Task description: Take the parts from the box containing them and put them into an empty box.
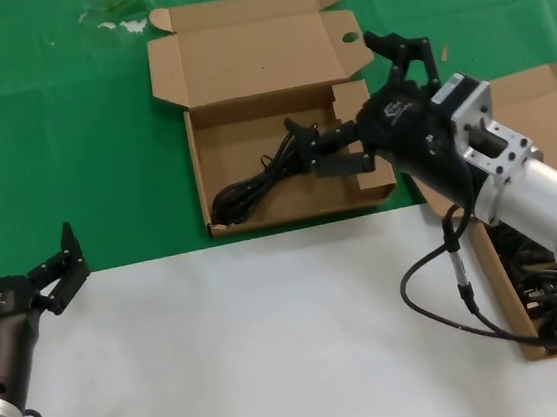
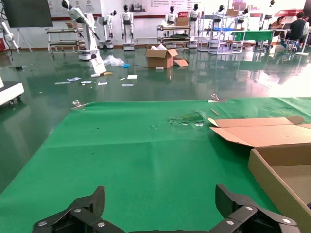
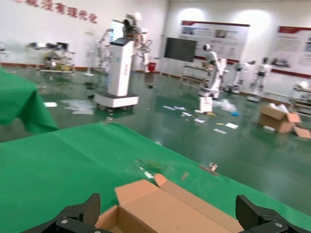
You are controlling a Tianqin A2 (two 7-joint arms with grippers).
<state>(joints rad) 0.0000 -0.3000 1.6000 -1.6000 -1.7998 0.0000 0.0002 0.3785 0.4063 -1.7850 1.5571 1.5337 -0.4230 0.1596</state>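
My right pincer (image 1: 365, 98) hangs over the right end of the wide shallow box (image 1: 259, 214), its fingers spread wide apart and holding nothing. One finger (image 1: 402, 52) points up toward the box's notched lid flap (image 1: 251, 59); the other finger (image 1: 328, 153) reaches high over the box floor. Below that lower fingertip, inside the box, lies one black coiled cord (image 1: 253, 188), stretched toward the box's near-left corner. The fingertip does not touch its plug end. The stepped partition (image 1: 351, 94) stands right beside my pincer, partly hidden by it.

Behind my right arm, toward my right side, sits the second box (image 1: 512, 308) with its plain lid (image 1: 539, 93) open. More black cords (image 1: 554, 283) lie tangled in it, partly covered by my forearm.

My left pincer (image 1: 26, 267) hangs well away at my left, at the edge where the white surface (image 1: 244, 343) meets the green cloth (image 1: 60, 143). Its fingers stand apart and empty, pointing out across the cloth.
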